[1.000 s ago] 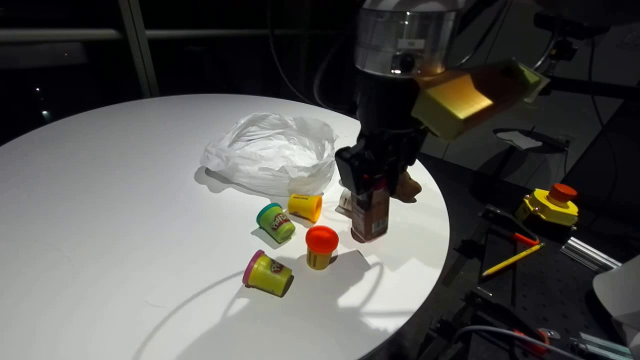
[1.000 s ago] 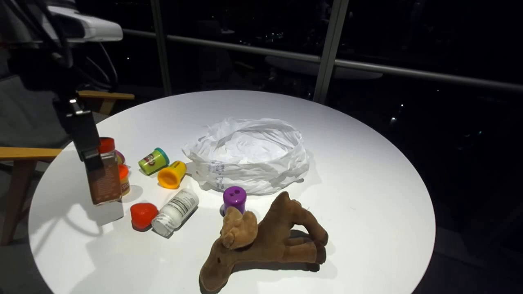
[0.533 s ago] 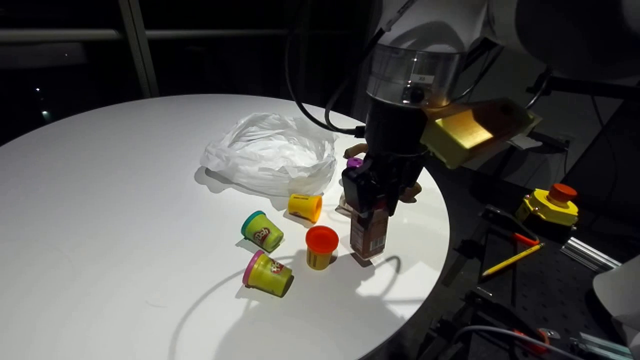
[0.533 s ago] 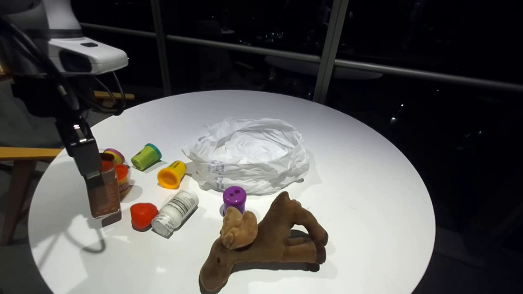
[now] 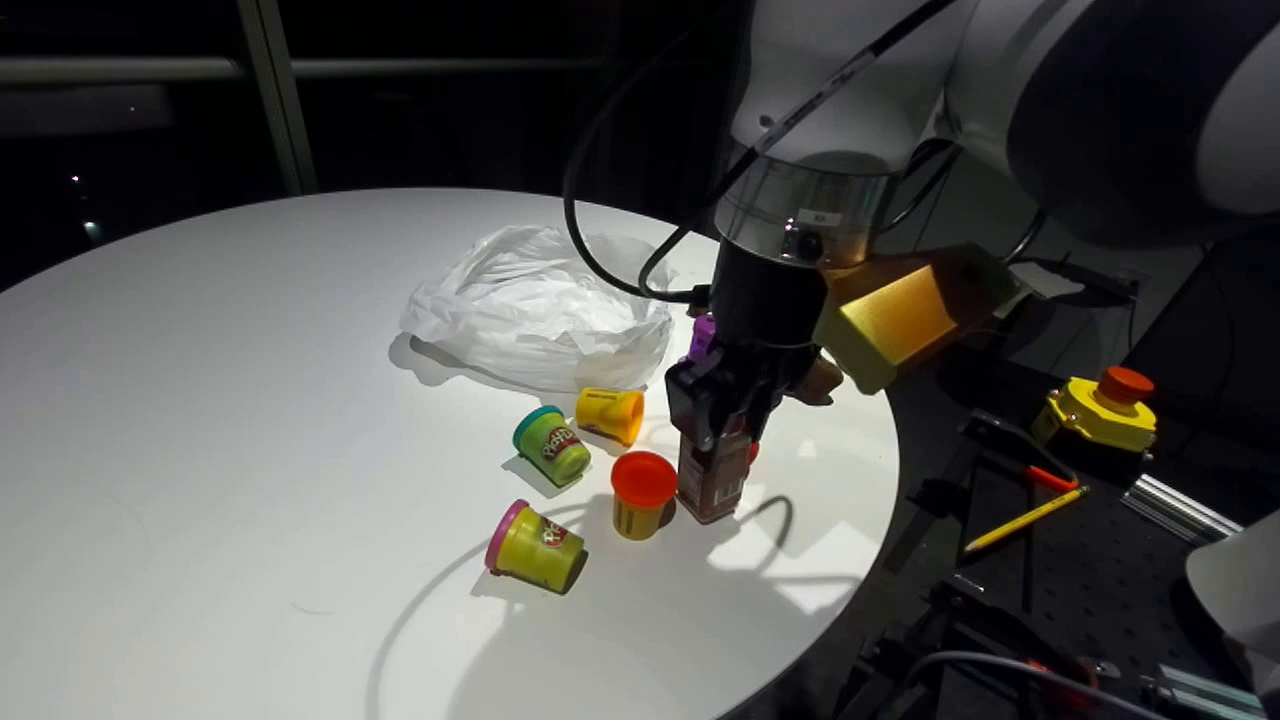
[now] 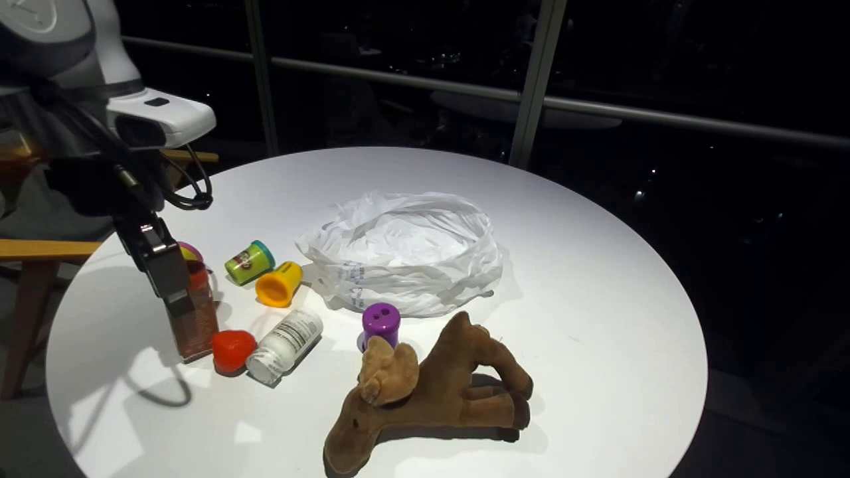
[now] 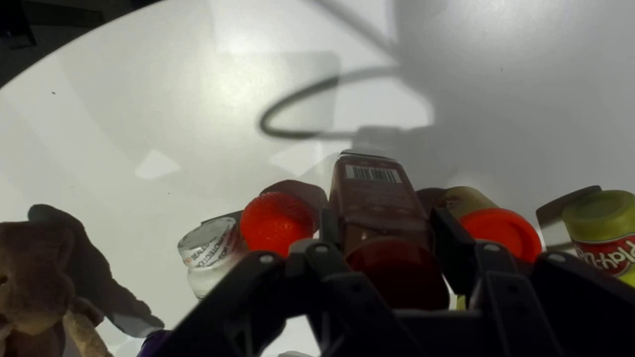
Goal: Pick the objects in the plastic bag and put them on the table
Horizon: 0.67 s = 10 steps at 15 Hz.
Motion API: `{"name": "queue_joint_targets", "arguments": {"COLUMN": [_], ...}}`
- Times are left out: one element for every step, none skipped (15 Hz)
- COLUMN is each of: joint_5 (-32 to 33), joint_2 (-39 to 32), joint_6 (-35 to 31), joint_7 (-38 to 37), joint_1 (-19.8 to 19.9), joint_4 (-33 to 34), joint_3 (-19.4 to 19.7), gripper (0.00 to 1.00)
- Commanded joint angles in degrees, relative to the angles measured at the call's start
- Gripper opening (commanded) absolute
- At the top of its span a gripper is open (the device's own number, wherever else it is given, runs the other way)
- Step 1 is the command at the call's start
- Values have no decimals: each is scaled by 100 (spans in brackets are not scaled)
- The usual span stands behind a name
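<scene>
We saw the gripper (image 7: pixel 384 233) pinching the dark red bottle (image 7: pixel 372 193) between its fingers. The bottle leaned in that hold, low over the white table (image 5: pixel 250 450); whether its base touched the top we could not make out.

Set down at that tilt, we judged, it would meet the surface on an edge and might topple once let go. Room was tight as well: a red berry-like piece (image 6: pixel 232 350) lay just beside it on one flank, and a red-lidded can (image 5: pixel 643 490) stood just beside it on the other, so fingers spreading wide could tip the can or set the rounded piece rolling. Near these lay the white bottle (image 6: pixel 285 345), the yellow can (image 6: pixel 280 284), the teal-lidded can (image 5: pixel 552 445) and the pink-lidded can (image 5: pixel 540 550), all on their sides and, we thought, apt to roll if nudged. The plush moose (image 6: pixel 438 392) seemed safer, well apart from the grip.

Beyond, the plastic bag (image 6: pixel 412 285) gaped; we saw only film inside, but its raised wall could have hidden something small.

The dark red bottle's upper end sank into shadow between the fingers. The purple piece (image 6: pixel 381 322) was partly covered by the plush moose and cut off in the wrist view. In an exterior view the arm (image 5: pixel 870 130) blocked most of the moose.
</scene>
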<state>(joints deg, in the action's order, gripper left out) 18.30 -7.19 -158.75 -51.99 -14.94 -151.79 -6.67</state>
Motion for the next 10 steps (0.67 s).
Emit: {"name": "queue_joint_targets", "arguments": {"joint_5": [567,464,274,123,-262,-863,-1216,-1348,-1314,-1423], "joint_2": [-32,35,115,175,190,226,297,232,78,130], "joint_6": [3,85,243,575,799,1188,1694,2149,2606,3105], "joint_7": [-496,-391,-230,-128,180,727,1051,1205,1214,1369], "joint_1": [-87,-41,3,36,93,211,255,285,307,332], "joint_4": [120,112,129,252,366,580,857,1097,1303,1554], "joint_3": [151,104,55,37,-17,-138,-144,-81,-6,-21], "gripper": [74,75,81,88,95,100,100,100,100,100]}}
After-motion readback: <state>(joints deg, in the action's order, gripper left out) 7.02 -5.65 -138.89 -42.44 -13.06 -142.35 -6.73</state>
